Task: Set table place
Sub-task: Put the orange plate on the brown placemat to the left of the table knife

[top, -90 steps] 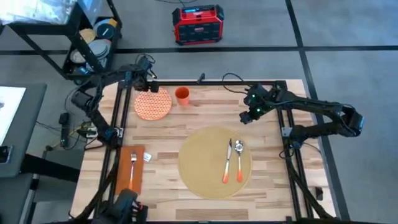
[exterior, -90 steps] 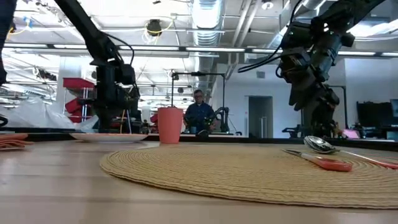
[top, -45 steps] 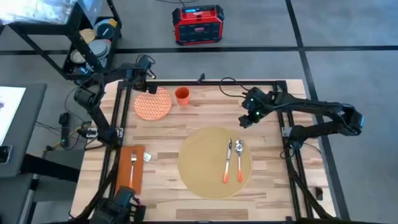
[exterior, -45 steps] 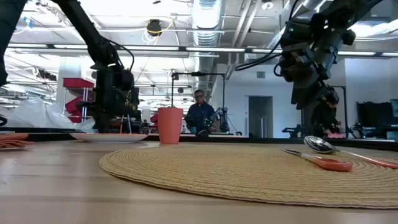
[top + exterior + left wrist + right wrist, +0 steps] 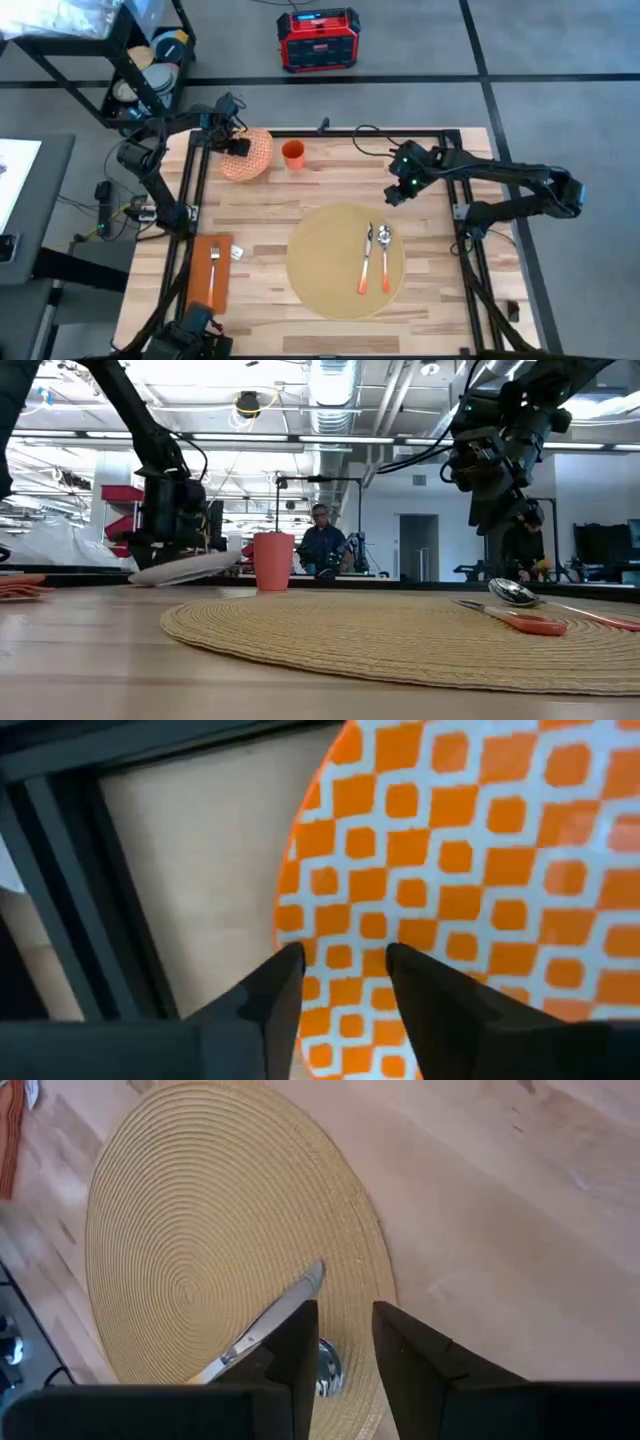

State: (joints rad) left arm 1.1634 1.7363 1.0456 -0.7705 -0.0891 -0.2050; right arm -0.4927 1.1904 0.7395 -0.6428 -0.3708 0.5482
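Orange-and-white checks fill the view past my left gripper [image 5: 340,982], whose two fingers are apart, pressing down on the rim of the plate [image 5: 247,155] at the far left corner of the table [image 5: 270,300]. From the low view, the plate [image 5: 185,568] is tilted: the edge opposite my gripper is raised while the edge I press on looks low, near the wood or perhaps touching it. The orange cup [image 5: 293,153] stands just beside the plate, between it and the middle of the table.

The placemat [image 5: 346,260] lies well apart, nearer the front, with a knife [image 5: 366,258] and spoon [image 5: 385,256] lying side by side on its right half.

My judgement: the plate is not gripped yet, so I should grip it, lift slowly, keep the plate close to level, clear the cup, and set it on the bare left part of the mat without nudging the cutlery.

My right gripper [image 5: 398,189] hovers above the table beyond the mat, fingers slightly apart, holding nothing.
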